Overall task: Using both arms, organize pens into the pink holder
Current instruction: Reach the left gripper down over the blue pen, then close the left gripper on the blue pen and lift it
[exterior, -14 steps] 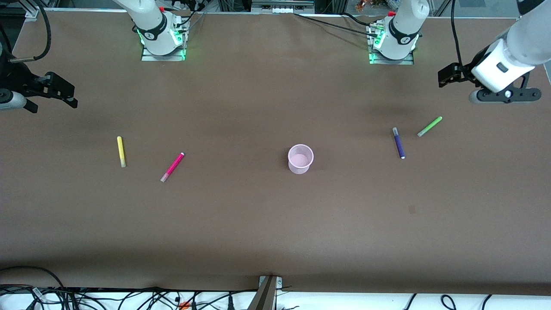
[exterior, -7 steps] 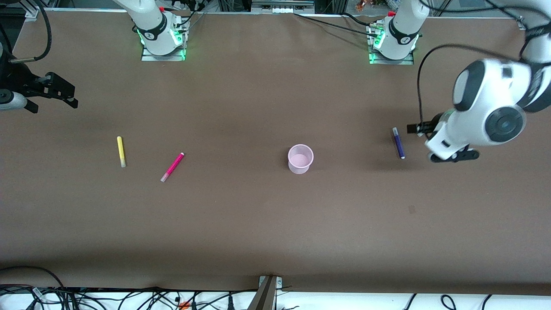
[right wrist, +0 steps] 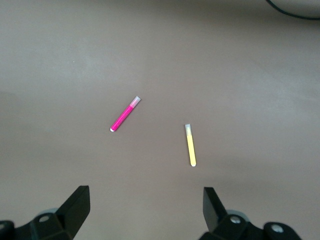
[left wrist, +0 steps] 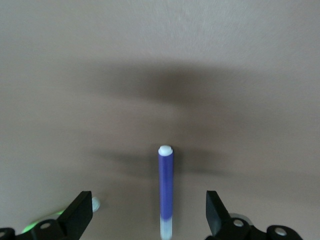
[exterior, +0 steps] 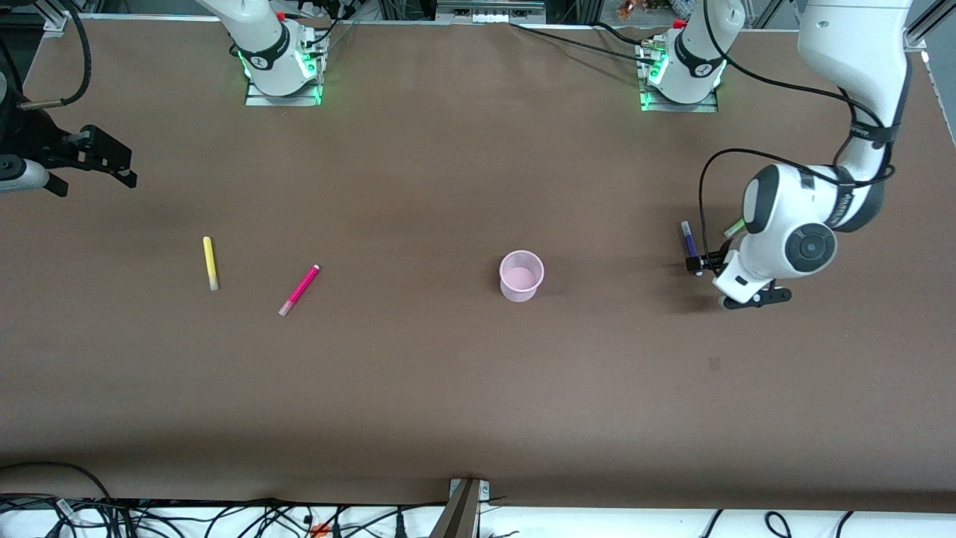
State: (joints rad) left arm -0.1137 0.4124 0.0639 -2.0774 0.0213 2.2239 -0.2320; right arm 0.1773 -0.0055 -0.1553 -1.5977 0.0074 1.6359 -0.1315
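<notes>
I see the left end effector [left wrist: 147, 215] low over the slim dark blue-purple marker pen [exterior: 688, 239] at the left arm's end of the brown desk [exterior: 448, 388], fingers spread wide with the pen between them (not gripped); the light green pen [exterior: 735, 226] lies just beside, mostly hidden; the right end effector [exterior: 112, 161] waits open at the right arm's end; the yellow pen [exterior: 210, 263] and magenta-pink pen [exterior: 299, 290] lie apart; the pale pink translucent round plastic holder [exterior: 520, 276] stands upright mid-desk.

Matt brown table covering [exterior: 418, 187], possibly paper; translucent pale pink round plastic cup [exterior: 521, 276]; glossy white arm shells [exterior: 784, 224].
</notes>
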